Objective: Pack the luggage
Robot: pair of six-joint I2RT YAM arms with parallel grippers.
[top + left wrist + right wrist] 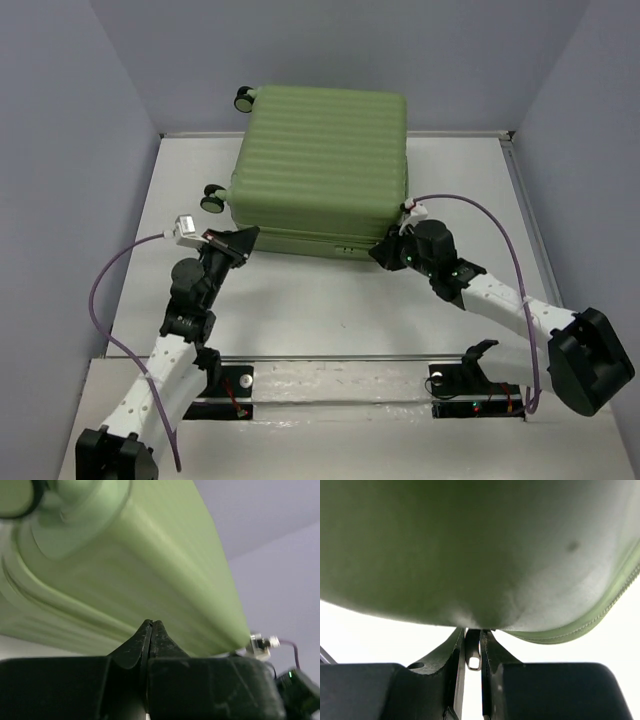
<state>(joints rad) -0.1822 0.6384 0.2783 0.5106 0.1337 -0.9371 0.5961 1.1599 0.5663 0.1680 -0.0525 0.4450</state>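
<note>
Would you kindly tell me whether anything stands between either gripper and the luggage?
Nothing visible does. The left gripper, shut, sits right at the near left corner of the luggage, and the right gripper is closed on a zipper pull at its near right corner.

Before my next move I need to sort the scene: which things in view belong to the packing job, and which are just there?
Job:
- luggage, closed
- its zipper pull, pinched in the right gripper
- left gripper, shut on nothing, by the near left corner

Not the job:
- table
- arm base rail
</note>
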